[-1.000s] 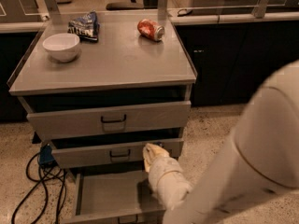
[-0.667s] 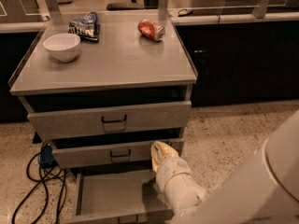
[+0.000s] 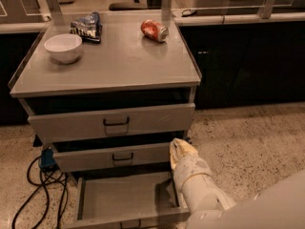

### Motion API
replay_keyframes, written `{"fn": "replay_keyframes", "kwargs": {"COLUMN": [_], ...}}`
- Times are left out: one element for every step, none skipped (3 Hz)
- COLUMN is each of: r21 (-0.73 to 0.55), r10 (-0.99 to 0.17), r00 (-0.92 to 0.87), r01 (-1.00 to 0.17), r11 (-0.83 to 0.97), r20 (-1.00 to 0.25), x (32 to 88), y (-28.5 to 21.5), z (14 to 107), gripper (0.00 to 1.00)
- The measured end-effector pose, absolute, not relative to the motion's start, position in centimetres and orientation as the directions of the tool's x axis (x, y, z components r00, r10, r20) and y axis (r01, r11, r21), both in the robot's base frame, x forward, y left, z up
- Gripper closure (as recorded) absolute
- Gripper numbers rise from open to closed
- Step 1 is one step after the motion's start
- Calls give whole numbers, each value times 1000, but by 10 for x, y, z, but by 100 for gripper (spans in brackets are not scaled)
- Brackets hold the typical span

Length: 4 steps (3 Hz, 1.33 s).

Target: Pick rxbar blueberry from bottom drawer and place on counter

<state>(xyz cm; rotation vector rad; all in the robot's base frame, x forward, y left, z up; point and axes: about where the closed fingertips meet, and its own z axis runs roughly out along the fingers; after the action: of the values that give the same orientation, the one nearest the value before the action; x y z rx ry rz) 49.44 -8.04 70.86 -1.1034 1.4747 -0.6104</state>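
Observation:
The bottom drawer (image 3: 119, 195) is pulled out at the foot of the grey cabinet, and the part of its grey floor I can see is bare. The rxbar blueberry does not show; my arm covers the drawer's right end. My gripper (image 3: 180, 148), cream-white, hangs over the drawer's right side, in front of the middle drawer's right end. The counter (image 3: 124, 56) is the flat grey cabinet top above.
On the counter stand a white bowl (image 3: 63, 46) at the left, a blue-and-white chip bag (image 3: 87, 26) behind it and a red soda can (image 3: 154, 30) lying at the back right. The top drawer (image 3: 114, 121) and middle drawer (image 3: 116, 156) are slightly open. Black cables (image 3: 43, 185) lie on the floor at the left.
My gripper has shifted to the right and a little up over the bottom drawer. My arm fills less of the right side of the view.

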Motion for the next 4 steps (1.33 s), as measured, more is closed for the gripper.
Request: {"fn": "replay_keyframes", "kwargs": {"r21": [-856, -857, -868, -891], "r10": [-882, -879, -832, -794], "r00": [79, 108, 299, 426], "r01": [-295, -309, -331, -334], "r11": [425, 414, 370, 309], "r20": [-465, -464, -468, -434], "x": [494, 506, 519, 523], "y": [-80, -67, 22, 83], "z": [709, 709, 751, 783], "gripper": [100, 100, 100, 100]}}
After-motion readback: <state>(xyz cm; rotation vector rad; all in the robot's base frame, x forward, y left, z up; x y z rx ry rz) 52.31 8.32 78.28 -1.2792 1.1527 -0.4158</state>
